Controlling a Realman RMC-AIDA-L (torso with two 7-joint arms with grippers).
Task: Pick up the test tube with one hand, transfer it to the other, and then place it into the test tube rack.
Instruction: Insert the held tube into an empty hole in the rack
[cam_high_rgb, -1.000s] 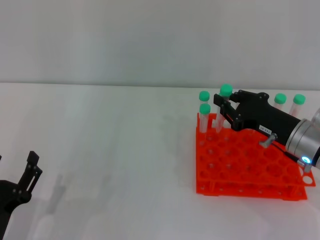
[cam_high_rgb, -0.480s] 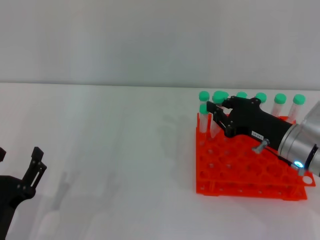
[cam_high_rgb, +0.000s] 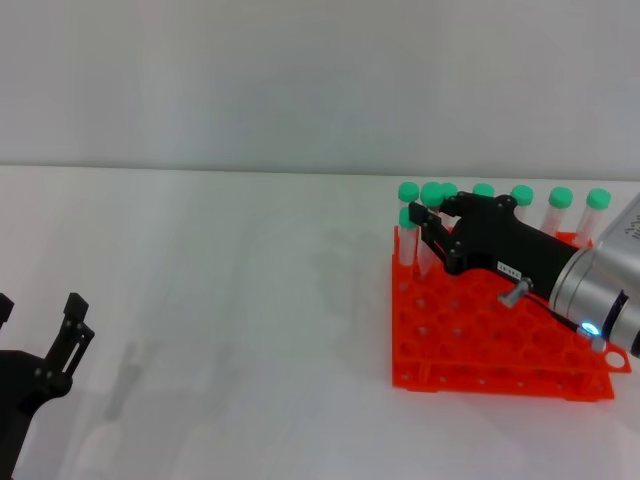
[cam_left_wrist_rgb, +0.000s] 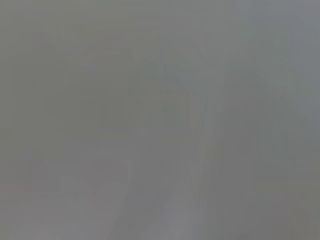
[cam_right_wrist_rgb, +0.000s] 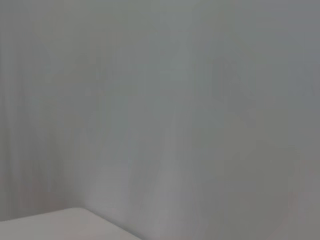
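Right gripper (cam_high_rgb: 428, 222), black with a small white label, reaching over the far left corner of the orange-red test tube rack (cam_high_rgb: 480, 345) from the right. Fingers (cam_high_rgb: 424, 213) clamped on the test tube (cam_high_rgb: 431, 205): green cap just above the fingertips, clear body running down between them toward the rack's holes. Long axis close to upright, cap up, lower end down near the back row; whether seated in a hole or just above, cannot tell. Beyond the gripper, along the rack's far row, five more green-capped tubes (cam_high_rgb: 560, 208) standing upright, stretching off behind the wrist; two others (cam_high_rgb: 408, 200) just to the fingertips' left at the rack's corner, one behind the other. Silver arm with blue light (cam_high_rgb: 588, 328) trailing back over the rack's right side. Left gripper (cam_high_rgb: 40, 340) well apart from the right one, low at the table's (cam_high_rgb: 220, 300) near left edge, fingers spread with nothing between. Left wrist view blank grey; right one grey with a pale flat corner at lower left.
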